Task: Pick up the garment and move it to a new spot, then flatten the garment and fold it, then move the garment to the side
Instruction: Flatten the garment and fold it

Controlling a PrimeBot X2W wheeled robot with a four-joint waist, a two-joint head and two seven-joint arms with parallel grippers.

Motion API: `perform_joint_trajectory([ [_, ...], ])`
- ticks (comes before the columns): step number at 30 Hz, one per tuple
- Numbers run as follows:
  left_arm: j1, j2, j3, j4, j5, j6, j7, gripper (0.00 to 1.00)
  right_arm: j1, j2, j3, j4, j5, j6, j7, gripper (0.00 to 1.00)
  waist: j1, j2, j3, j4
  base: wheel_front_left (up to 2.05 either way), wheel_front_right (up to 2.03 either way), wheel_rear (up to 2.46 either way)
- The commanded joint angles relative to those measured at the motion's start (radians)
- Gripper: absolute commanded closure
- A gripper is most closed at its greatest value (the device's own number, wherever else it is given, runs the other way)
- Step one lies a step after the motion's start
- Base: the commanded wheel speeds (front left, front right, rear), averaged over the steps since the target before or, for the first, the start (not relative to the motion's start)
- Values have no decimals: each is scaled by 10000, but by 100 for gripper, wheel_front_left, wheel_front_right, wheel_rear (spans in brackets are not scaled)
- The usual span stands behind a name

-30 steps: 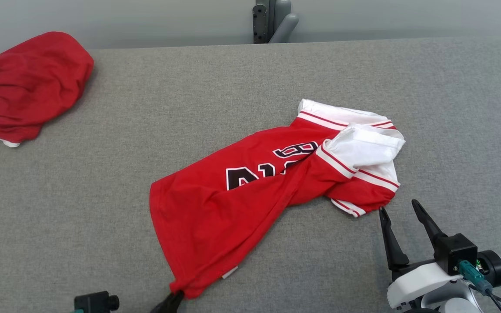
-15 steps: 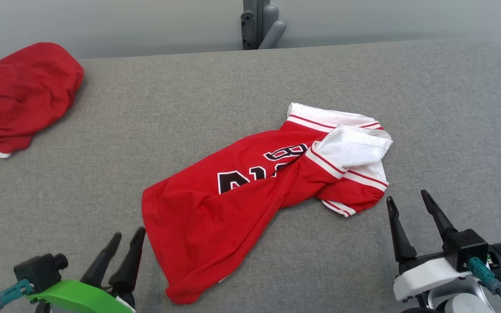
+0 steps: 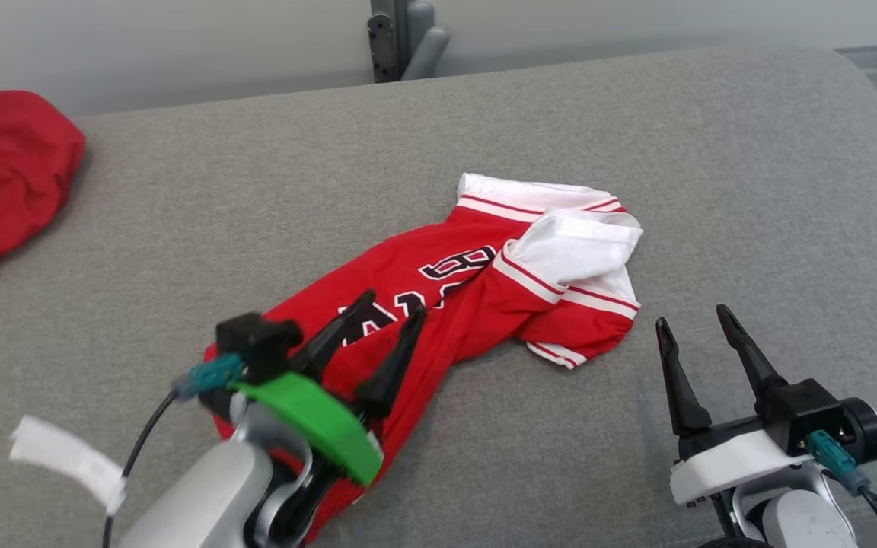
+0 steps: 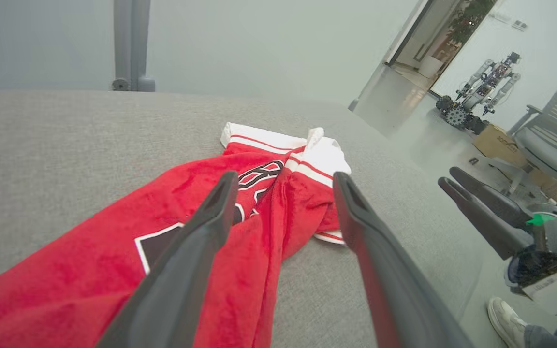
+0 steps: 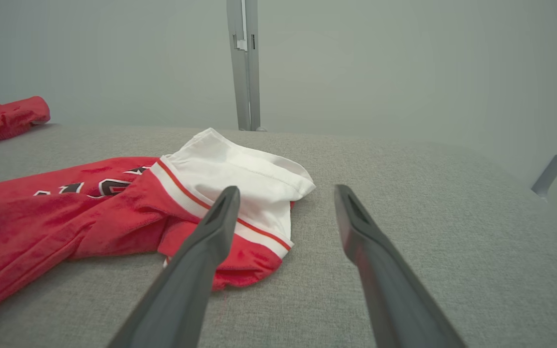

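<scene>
Because the jersey is bunched up instead of flat on the table, read its long axis before you move. It runs on a diagonal, from the red end at the near left to the white end at the far right, where the sleeves are piled on each other. The lettered chest sits between the 2 ends.

Your left claw hangs over the red end with its 2 fingers apart and nothing between them. It points along that same diagonal toward the sleeves. The tips are held above the cloth, not touching it. Your right claw is also spread and empty. It sits just beside the white end, on its near right, over bare table and clear of the fabric.

Your left arm is moving on toward the white end, while the right arm waits. I judge the flattening step is next, and it depends on opening the folded-over cloth across that diagonal, not along it. The right claw would need to reach forward and left to get to the sleeve pile.

A second red heap lies well apart at the far left, so leave it alone.
</scene>
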Motion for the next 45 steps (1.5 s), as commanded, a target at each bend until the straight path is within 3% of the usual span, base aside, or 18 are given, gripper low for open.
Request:
perform_joint_trajectory([
  [1,-909,-327,-185,447,234,-132,397,0,-154,-18,22,-92,165,-14,-31,0,0,0,577,-648,0,0,0],
  [5,-2519,-1001,-428,1843,409,-235,1117,0,-297,-12,132,-154,399,-14,-31,0,0,0,1015,-1282,0,0,0],
  [10,-3489,-1450,-621,2984,378,-508,1571,0,-293,-10,156,-155,635,-14,-31,0,0,0,1277,-1816,0,0,0],
  [23,-4985,-1991,-1093,5551,659,-868,1675,0,-380,-10,157,-109,937,-14,-31,0,0,0,1374,-2415,0,0,0],
  [24,-5052,-2012,-1141,5638,685,-906,1659,8,-369,-10,159,-105,947,-14,-31,0,0,0,1369,-2425,0,0,0],
  [26,-5123,-2048,-1207,5782,700,-930,1589,44,-347,-10,136,-84,956,-14,-31,0,0,0,1352,-2436,0,0,0],
  [27,-5153,-2072,-1246,5845,711,-956,1549,53,-338,-10,125,-73,961,-14,-31,0,0,0,1343,-2440,0,0,0],
  [32,-5367,-2204,-1505,6157,770,-1017,1397,70,-320,-10,176,1,1013,-14,-31,0,0,0,1319,-2467,0,0,0],
  [33,-5387,-2233,-1539,6206,765,-1025,1390,78,-331,-10,186,11,1020,-14,-31,0,0,0,1319,-2477,0,0,0],
  [34,-5406,-2267,-1574,6254,750,-1032,1371,93,-343,-10,190,19,1025,-14,-31,0,0,0,1320,-2487,0,0,0],
  [35,-5416,-2294,-1613,6300,734,-1041,1364,100,-355,-12,187,25,1021,-14,-31,0,0,0,1320,-2497,0,0,0],
  [40,-5287,-2308,-2176,5716,949,-1089,1130,100,-247,-12,84,51,1046,-14,-30,0,0,0,1306,-2504,0,0,0],
  [45,-4171,-1977,-3127,3997,678,-1081,1773,100,-8,-10,-52,103,995,-14,-30,0,0,0,1216,-2392,0,0,0],
])
